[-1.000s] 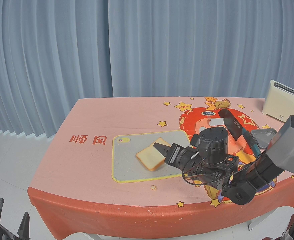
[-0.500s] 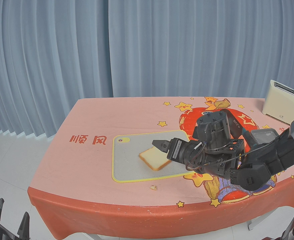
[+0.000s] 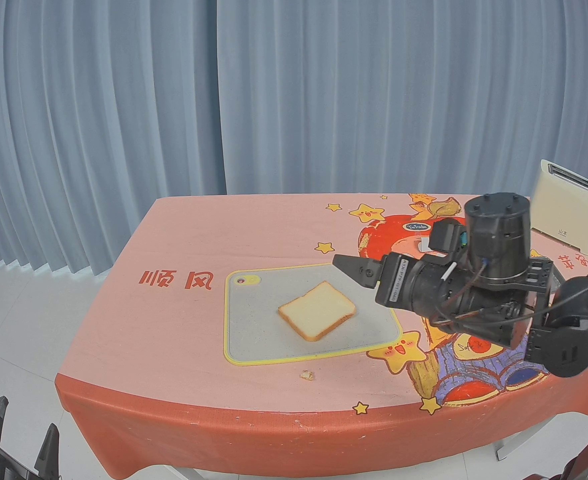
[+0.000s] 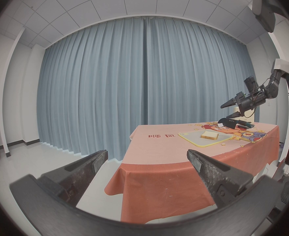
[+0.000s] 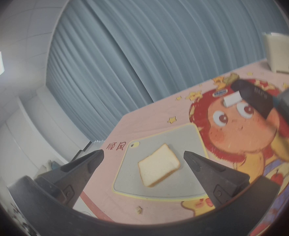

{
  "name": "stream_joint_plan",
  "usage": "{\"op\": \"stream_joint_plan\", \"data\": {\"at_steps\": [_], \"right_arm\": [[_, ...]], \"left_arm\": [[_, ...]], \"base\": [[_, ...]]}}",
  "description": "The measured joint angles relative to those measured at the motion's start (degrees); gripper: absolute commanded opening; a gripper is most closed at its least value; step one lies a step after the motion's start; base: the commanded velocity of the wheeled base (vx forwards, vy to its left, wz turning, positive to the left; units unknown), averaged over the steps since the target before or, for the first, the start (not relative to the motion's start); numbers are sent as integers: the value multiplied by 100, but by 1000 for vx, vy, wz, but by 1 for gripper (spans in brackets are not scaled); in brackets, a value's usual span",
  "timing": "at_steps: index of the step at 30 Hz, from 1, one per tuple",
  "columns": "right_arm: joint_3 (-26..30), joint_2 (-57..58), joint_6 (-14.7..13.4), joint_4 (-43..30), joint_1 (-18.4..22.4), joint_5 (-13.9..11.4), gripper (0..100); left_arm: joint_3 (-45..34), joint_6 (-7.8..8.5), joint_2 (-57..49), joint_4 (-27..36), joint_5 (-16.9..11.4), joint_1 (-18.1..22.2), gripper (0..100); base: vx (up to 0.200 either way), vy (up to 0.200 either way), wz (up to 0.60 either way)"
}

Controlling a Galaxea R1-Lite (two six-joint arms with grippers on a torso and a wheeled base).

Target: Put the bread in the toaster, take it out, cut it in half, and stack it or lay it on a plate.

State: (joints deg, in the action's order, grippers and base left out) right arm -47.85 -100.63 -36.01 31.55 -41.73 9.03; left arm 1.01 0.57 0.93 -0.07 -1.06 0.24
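Fig.: your right hand [image 3: 348,266] (wide open, empty) hangs above the board [image 3: 254,328] edge. Bread [image 3: 316,310] lies flat there, whole. Toasting: can't tell; cut w/ knife [image 5: 254,94] & plating left. Left hand [image 4: 147,151] open, empty, off-bench.

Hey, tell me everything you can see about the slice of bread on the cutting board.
The slice of bread is one whole, uncut, roughly square slice. Its face is pale cream, with a thin golden-brown crust around the edge, and it looks soft. It lies flat near the middle of the grey, yellow-rimmed cutting board, turned cornerwise to the board's edges. Only the board touches it. The right gripper is open in the air by the board's far right side, apart from the slice.
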Motion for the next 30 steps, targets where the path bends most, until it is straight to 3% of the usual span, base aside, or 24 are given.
{"op": "stream_joint_plan", "data": {"at_steps": [7, 17, 21, 30], "right_arm": [[752, 524, 801, 1084, 188, 0, 100], [2096, 942, 2288, 3371, 808, -48, 100], [2638, 1089, 2695, 3802, 996, -72, 100], [2826, 1456, 3018, 3769, 1471, -290, 100]], "left_arm": [[0, -2, 0, 0, 0, 0, 100], [0, -2, 0, 0, 0, 0, 100], [0, -2, 0, 0, 0, 0, 100], [0, -4, 0, 0, 0, 0, 100]], "base": [[0, 0, 0], [0, 0, 0], [0, 0, 0], [0, 0, 0]]}}
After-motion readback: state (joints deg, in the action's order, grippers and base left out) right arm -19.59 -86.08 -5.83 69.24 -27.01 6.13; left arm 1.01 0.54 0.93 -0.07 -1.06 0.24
